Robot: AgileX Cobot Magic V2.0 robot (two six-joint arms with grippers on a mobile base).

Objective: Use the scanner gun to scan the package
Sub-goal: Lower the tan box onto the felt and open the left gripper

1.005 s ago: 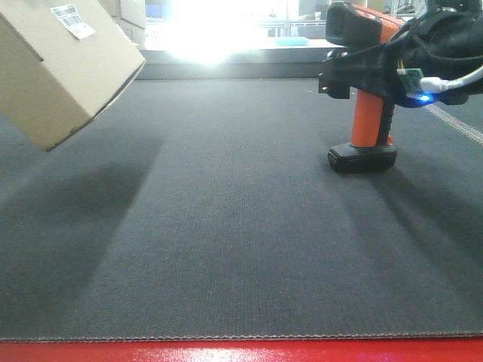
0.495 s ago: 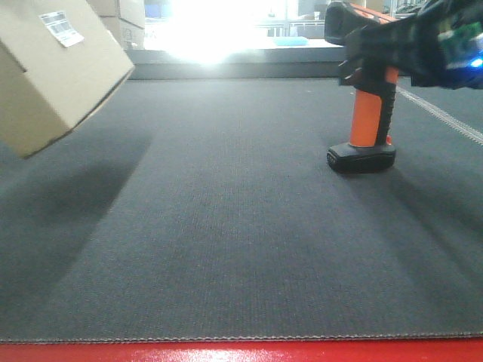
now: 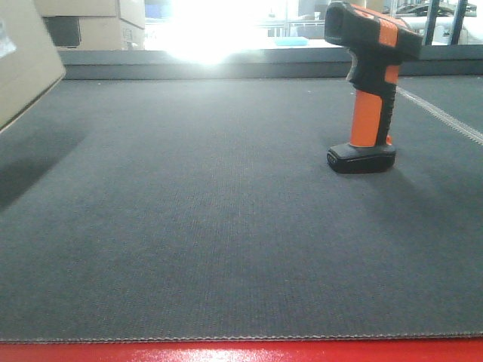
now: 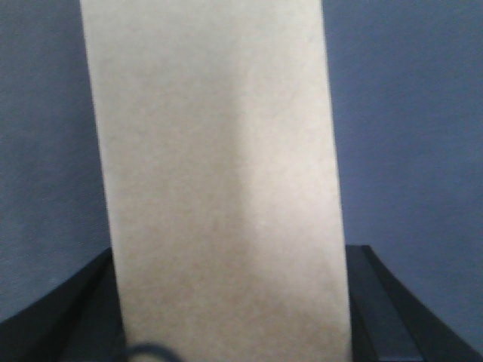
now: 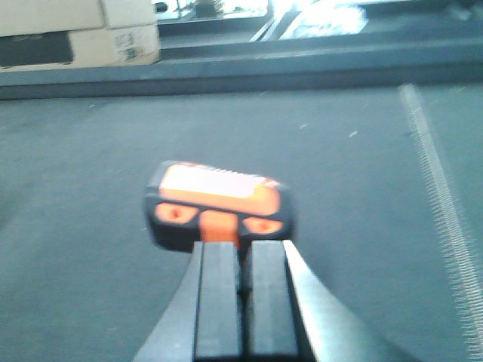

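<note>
- Dark grey woven mat [image 3: 226, 226] covers the whole work surface, w/ a red strip [image 3: 241, 351] along the near edge and bright glare at the back.
- Left gripper [image 4: 234, 302]: only its black fingers [image 4: 377, 309] show, low in the left wrist view, one on each side of the plain brown cardboard package [image 4: 219, 188]. Jaws are spread as wide as the box and press its two sides, so it's got hold of the box.
- Package fills the middle of the left wrist view. In the front view only a corner of it [image 3: 26, 60] shows at the far left edge, lifted off the mat, w/ a dark shadow under it.
- Right gripper [image 5: 234, 294]: two black pads [image 5: 219, 302] sit nearly together, w/ just a thin gap btwn them. Nothing is held. It's well clear of the scanner; doesn't touch it.
- Pistol-shaped scanner gun w/ orange handle, black head and flat black base [image 3: 366, 83] stands upright on the mat at the right, by itself. Right wrist view shows its orange top [image 5: 219, 204] from behind.
- Cardboard boxes w/ a dark band [image 3: 83, 19] sit at the back left, past the mat.
- White stitched line [image 5: 438, 181] runs along the mat on the right.
</note>
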